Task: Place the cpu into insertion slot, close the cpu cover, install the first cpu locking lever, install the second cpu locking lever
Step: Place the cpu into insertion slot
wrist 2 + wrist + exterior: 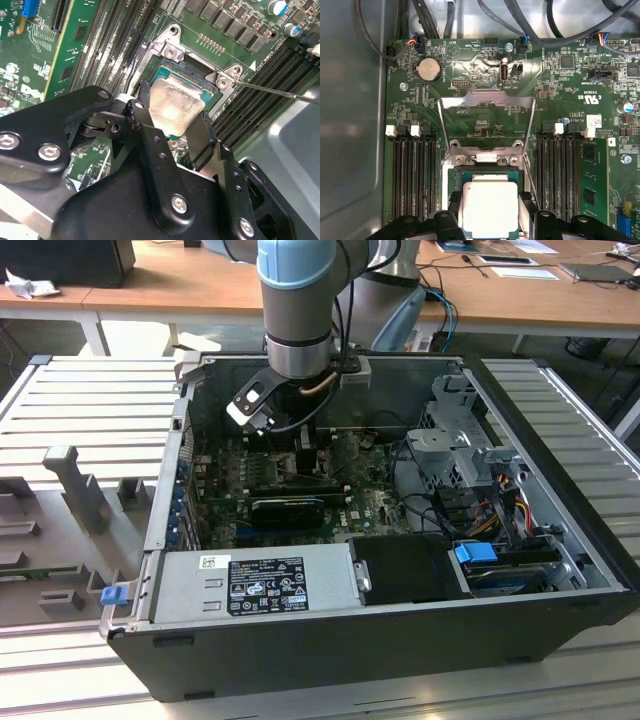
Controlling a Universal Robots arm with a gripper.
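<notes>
**End effector** (172,107): black, two fingers, closed on the cpu (490,207). The fingers (141,107) press on two opposite side edges of the chip, and its silvery face is bare between them.

**Cpu, handling (a judgement):** light, thin and stiff. The smooth metal lid is likely slippery. The underside contacts are fragile, and so are the fine pins beneath. It is best held by the side edges, as it is here, and kept level.

**Cpu, position:** between the fingertips, directly over the slot (181,68) and squared to its rim. Whether it is fully seated or just above the pins cannot be told.

**Cover** (470,102): hinged at the slot's far edge and swung open, standing clear of the chip. The board shows through its cut-out.

**Lever** (275,91): a thin wire rod, released, angling away from one corner of the slot.

**Memory slots** (412,175): long black rows on both sides of the slot.

**Case** (400,640): lies open on its side around the slot, with the arm (295,300) reaching down into it.

**Counter** (90,400): ribbed grey surface beneath the case.
</notes>
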